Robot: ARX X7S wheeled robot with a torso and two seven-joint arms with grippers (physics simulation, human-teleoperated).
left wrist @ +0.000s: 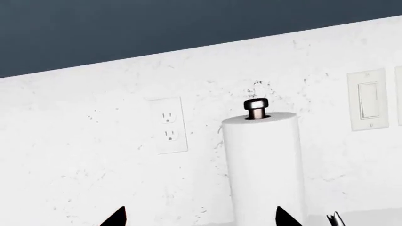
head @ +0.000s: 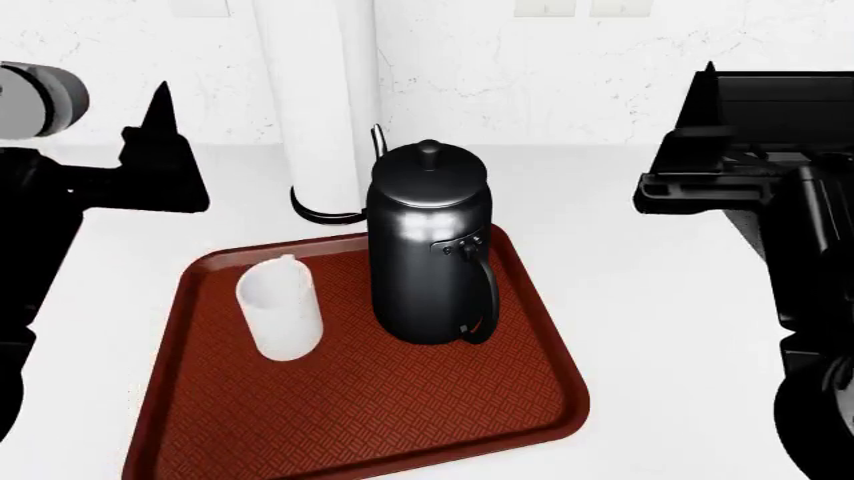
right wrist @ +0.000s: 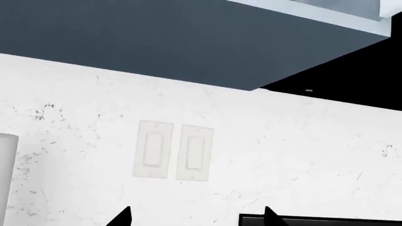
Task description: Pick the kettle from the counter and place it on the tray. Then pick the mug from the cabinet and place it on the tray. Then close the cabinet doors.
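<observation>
Two of the task's things already stand on the dark red rectangular tray with the diamond-textured floor [head: 400, 410], which lies on the plain white counter [head: 641, 260]: the tall glossy black kettle with its domed, knobbed lid [head: 427, 250] toward the back, and the small plain white mug [head: 280, 308] just beside it, upright and apart from it. Judging by that, only the cabinet doors remain, and no door shows in any view.

The kettle looks rigid, slick and top-heavy; its thin loop handle faces the robot's right and would be the surest hold (the polished body offers little friction). The mug is stiff, light and probably brittle, best pinched across its rim or wall; its handle is not visible here.

A white paper-towel roll on a metal-knobbed spindle [left wrist: 264, 165] stands just behind the tray, against the speckled white wall [left wrist: 94, 150].

Both arms are raised well clear of the tray. The left gripper [left wrist: 201, 220] shows two dark tips set wide apart with nothing between them, so its fingers are spread and empty; the right gripper [right wrist: 196, 219] reads the same, facing a pair of wall switches [right wrist: 171, 150].
</observation>
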